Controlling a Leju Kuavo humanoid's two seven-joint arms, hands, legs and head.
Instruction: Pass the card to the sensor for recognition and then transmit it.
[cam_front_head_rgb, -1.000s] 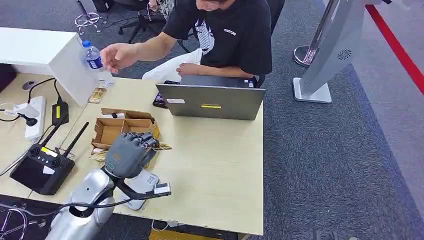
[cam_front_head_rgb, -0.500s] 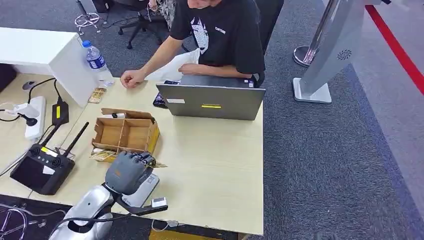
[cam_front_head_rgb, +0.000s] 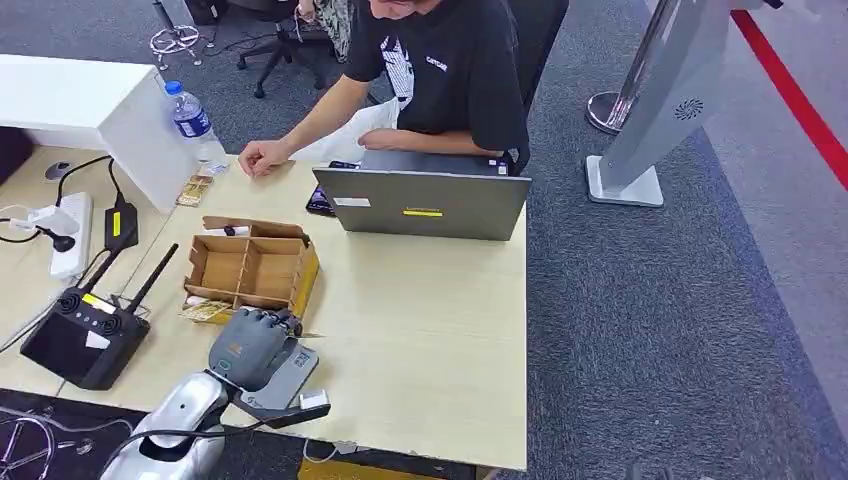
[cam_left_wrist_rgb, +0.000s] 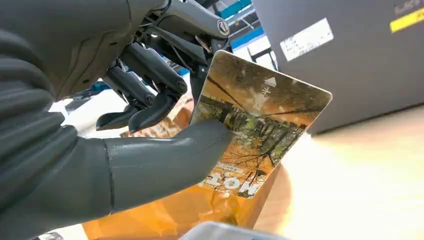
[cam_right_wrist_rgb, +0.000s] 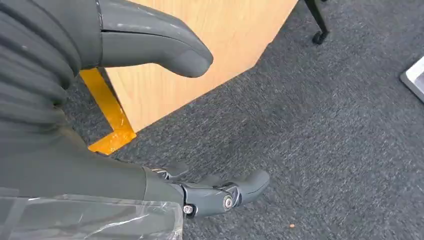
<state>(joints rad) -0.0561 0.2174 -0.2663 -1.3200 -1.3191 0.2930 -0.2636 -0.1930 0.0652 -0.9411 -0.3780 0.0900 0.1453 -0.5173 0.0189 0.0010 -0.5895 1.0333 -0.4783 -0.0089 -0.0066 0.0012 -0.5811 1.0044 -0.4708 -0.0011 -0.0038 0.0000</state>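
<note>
Here the left hand pinches the card between thumb and fingers, above the sensor near the desk's front edge.

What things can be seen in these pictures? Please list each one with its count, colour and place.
card: one, autumn picture, pinched in the left hand
sensor: one, grey, at the table's near edge under the left hand
cardboard box: one, brown, compartments, middle of the table
laptop: one, grey, far side of the table
water bottle: one, clear with blue cap, far left corner
remote controller: one, black with antennas, left of the box
power strip: one, white, left edge
table: one, light wood
person: one, black shirt, behind the laptop
left hand: grey, over the sensor
right hand: grey, hanging above the carpet
</note>
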